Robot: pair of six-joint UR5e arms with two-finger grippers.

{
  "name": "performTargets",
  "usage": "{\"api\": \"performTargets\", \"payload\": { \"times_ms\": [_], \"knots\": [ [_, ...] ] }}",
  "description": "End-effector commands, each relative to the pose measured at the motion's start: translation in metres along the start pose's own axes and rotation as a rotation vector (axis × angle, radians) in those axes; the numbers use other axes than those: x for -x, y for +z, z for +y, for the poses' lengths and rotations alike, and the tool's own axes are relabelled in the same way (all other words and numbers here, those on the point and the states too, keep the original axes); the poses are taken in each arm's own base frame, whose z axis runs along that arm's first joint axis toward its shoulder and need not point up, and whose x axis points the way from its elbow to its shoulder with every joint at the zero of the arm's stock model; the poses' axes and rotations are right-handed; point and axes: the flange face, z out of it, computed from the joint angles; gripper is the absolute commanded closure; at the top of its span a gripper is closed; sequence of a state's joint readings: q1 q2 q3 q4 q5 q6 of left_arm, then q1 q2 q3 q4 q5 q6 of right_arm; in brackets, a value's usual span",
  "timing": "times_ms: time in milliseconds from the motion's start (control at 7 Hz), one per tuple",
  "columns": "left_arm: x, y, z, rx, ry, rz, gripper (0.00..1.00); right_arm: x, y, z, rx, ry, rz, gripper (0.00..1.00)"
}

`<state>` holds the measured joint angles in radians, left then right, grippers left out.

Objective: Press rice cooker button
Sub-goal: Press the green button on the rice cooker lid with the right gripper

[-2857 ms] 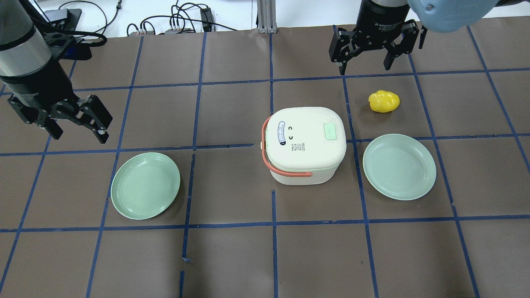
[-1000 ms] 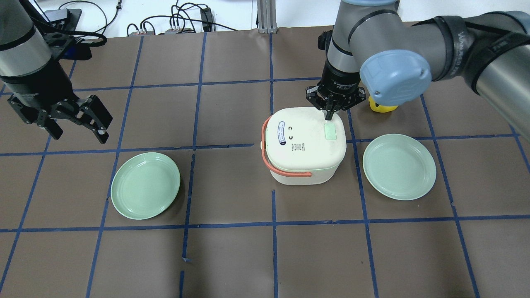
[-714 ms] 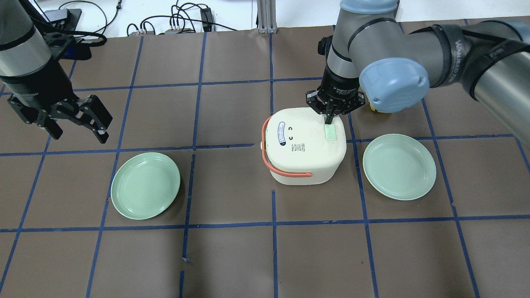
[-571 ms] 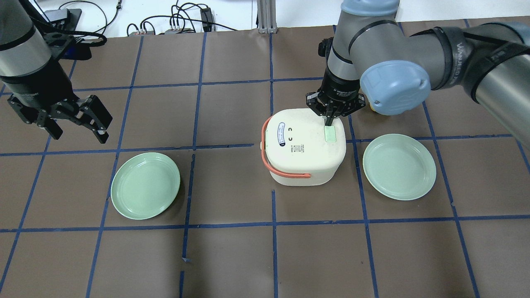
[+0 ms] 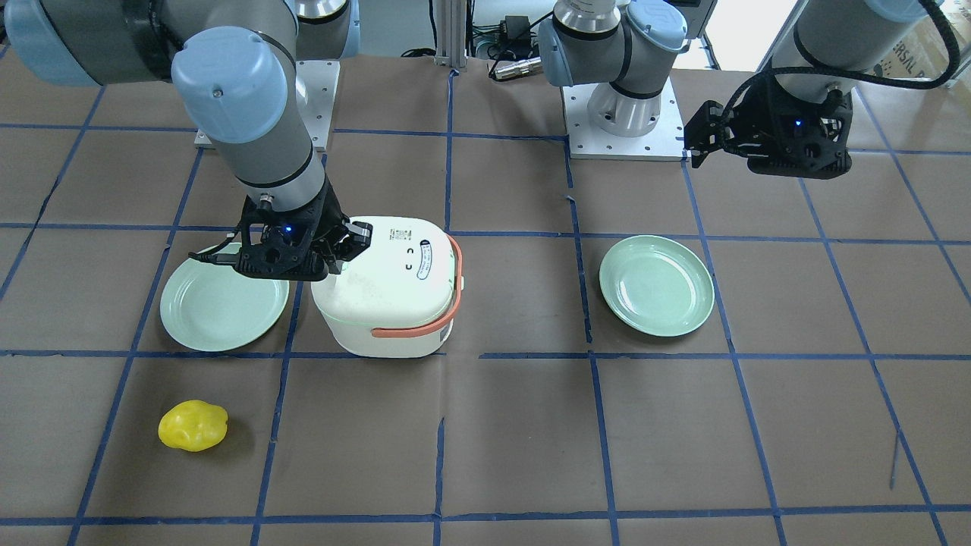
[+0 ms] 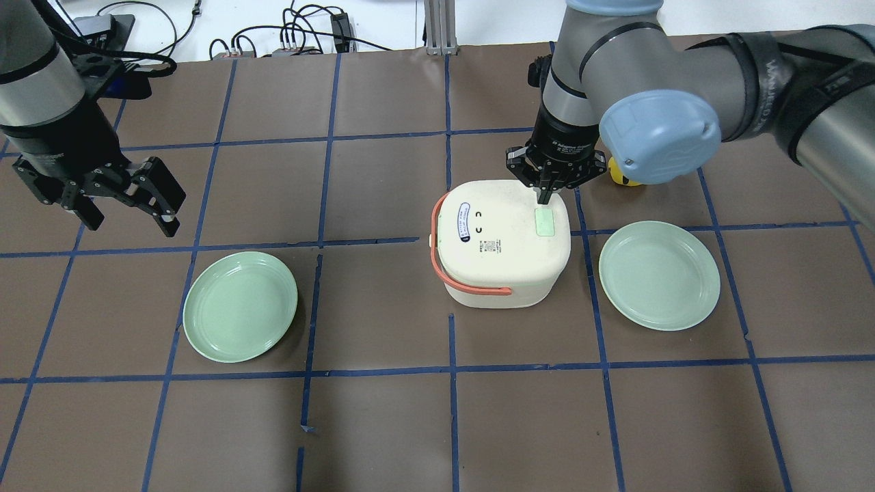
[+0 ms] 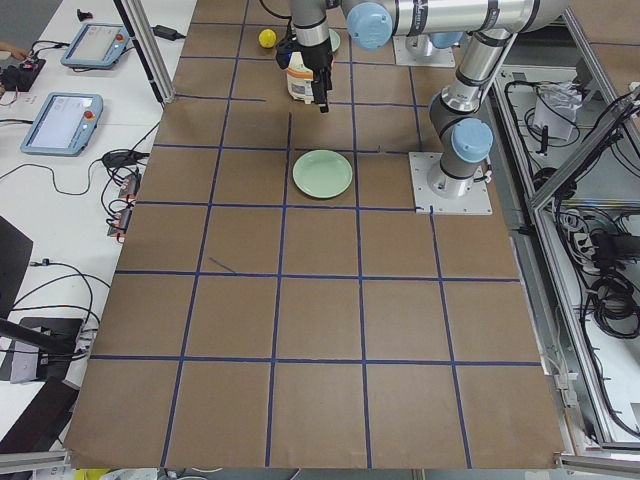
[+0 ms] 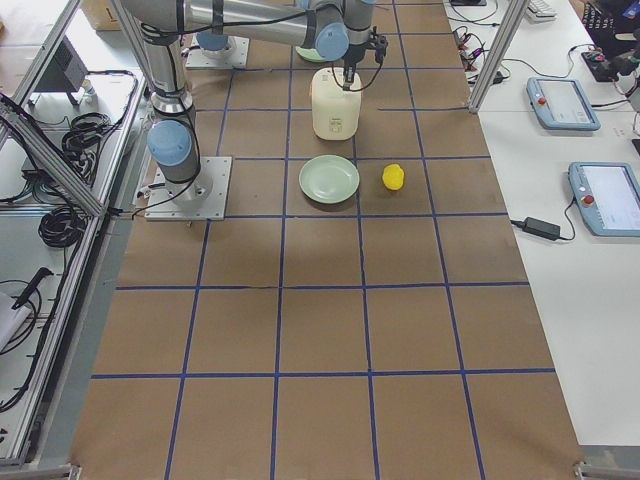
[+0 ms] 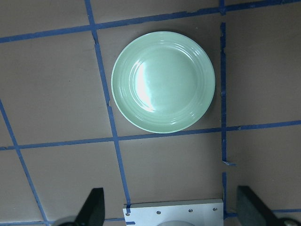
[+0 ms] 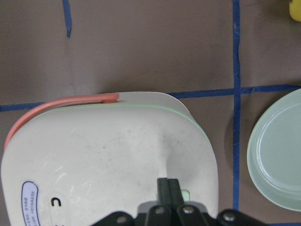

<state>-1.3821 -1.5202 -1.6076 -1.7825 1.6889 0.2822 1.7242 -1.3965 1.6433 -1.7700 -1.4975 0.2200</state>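
The cream rice cooker point(image 6: 502, 239) with an orange handle stands at the table's middle. Its pale green button point(image 6: 544, 222) is on the lid's right side. My right gripper point(image 6: 545, 199) is shut and points straight down, its tips at the button's far edge. In the right wrist view the shut fingertips point(image 10: 168, 184) rest on the lid and cover most of the button point(image 10: 186, 193). In the front-facing view the right gripper point(image 5: 334, 262) hides the button. My left gripper point(image 6: 130, 220) is open and empty, far to the left above the table.
A green plate point(image 6: 240, 306) lies front left of the cooker, below the left gripper point(image 9: 171, 212). A second green plate point(image 6: 659, 275) lies just right of the cooker. A yellow object point(image 5: 193, 425) lies behind that plate, partly hidden by the right arm in the overhead view.
My right gripper came in from the back of the table, shut, and came down onto the cooker's lid at the button. The cooker has shifted slightly. The left arm has not moved.
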Motion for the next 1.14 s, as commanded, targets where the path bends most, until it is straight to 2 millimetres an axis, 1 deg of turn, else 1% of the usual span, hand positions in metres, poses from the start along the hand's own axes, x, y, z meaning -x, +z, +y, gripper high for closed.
{"api": "performTargets", "payload": {
  "times_ms": [0,571,1000],
  "knots": [
    [0.0,0.0,0.0,0.0,0.0,0.0,0.0,-0.001,0.002,0.006,0.022,0.003,0.001,0.96],
    [0.0,0.0,0.0,0.0,0.0,0.0,0.0,-0.005,0.023,0.013,0.052,0.005,0.003,0.96],
    [0.0,0.0,0.0,0.0,0.0,0.0,0.0,-0.004,0.026,0.01,0.054,0.005,0.004,0.96]
  ]
}}
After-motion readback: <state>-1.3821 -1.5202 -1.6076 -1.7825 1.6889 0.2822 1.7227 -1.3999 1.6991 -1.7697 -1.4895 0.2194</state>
